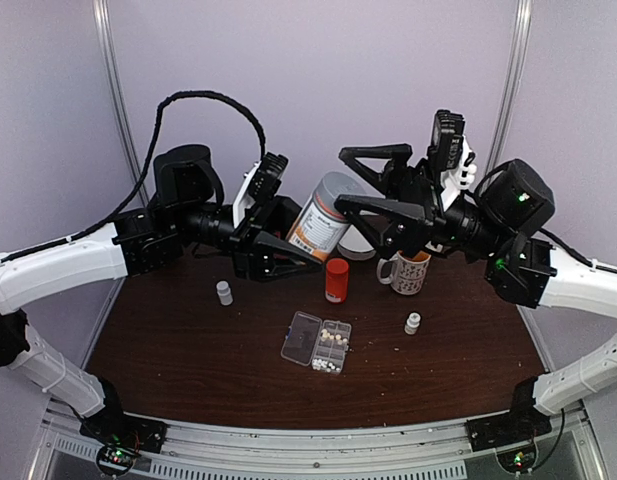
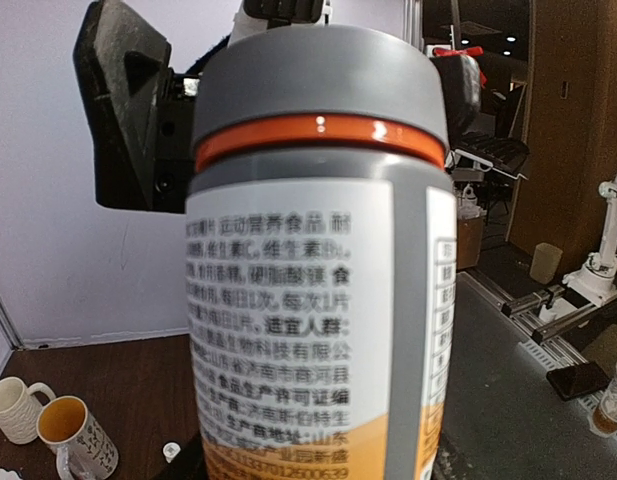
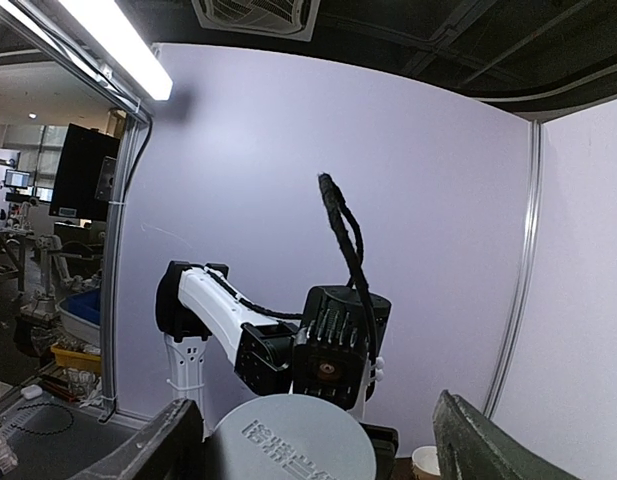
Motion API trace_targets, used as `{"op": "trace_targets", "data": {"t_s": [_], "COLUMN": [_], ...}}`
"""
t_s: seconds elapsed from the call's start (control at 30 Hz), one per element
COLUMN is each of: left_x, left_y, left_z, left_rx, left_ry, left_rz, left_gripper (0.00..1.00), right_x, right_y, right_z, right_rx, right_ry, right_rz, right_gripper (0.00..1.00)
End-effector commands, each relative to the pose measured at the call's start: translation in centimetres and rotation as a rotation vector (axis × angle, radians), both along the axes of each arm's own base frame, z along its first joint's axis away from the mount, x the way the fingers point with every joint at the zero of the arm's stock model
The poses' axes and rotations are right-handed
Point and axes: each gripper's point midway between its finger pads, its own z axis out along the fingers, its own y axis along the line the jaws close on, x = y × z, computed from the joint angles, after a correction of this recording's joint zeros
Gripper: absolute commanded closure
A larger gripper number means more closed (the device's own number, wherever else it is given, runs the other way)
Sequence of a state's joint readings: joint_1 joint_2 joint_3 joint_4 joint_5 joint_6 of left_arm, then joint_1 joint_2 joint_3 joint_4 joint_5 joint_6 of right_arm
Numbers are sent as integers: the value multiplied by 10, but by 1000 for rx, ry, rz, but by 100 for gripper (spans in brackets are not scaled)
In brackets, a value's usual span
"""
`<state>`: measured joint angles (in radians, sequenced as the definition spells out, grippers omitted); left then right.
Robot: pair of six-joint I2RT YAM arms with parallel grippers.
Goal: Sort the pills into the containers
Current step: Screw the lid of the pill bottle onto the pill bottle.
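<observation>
My left gripper [image 1: 306, 236] is clenched on the body of a big grey-capped bottle [image 1: 318, 226], holding it tilted in the air above the back of the dark wooden surface [image 1: 188, 350], cap end up and to the right. In the left wrist view the bottle fills most of the picture: a white label with dense print, an orange band under the grey cap [image 2: 318, 70], and an orange base. My right gripper [image 1: 339, 180] stands spread around that cap. From its wrist camera I see one of its fingers [image 3: 153, 450] on each side of the cap's flat top, with a gap showing on both sides, so it grasps nothing. The clear pill organizer [image 1: 301, 336] lies flat near the middle of the surface, well below both grippers, with its lid swung open to the left. The pills [image 1: 334, 340] sit in its right-hand cells, though I cannot tell which cells. An orange bottle [image 1: 336, 280] stands upright behind the organizer. One small white bottle [image 1: 224, 292] stands to the left and another [image 1: 412, 323] to the right. A patterned mug [image 1: 408, 270] sits behind the right one.
</observation>
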<state>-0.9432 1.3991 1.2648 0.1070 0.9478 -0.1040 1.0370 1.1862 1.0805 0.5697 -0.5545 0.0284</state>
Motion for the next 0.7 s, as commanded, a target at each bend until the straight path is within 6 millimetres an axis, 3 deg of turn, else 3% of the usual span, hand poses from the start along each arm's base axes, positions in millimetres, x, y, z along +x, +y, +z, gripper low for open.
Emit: {"op": "trace_targets", "data": {"t_s": [0.0, 0.13, 0.43, 0.67], "left_x": [-4, -5, -5, -7], "left_y": [3, 2, 2, 3], "left_z": [9, 8, 7, 7], "left_rx": [-42, -39, -34, -35], "left_ry": [-21, -19, -15, -15], "left_rz": [-32, -36, -44, -49], "left_gripper": [99, 99, 99, 99], "right_x": [-6, -5, -2, 0], "right_y": [2, 6, 11, 13], "right_z": [12, 11, 9, 7], "right_rx": [16, 2, -12, -19], "right_ry": [-13, -5, 15, 23], "right_rz": [35, 37, 44, 38], "right_gripper": [15, 14, 35, 20]}}
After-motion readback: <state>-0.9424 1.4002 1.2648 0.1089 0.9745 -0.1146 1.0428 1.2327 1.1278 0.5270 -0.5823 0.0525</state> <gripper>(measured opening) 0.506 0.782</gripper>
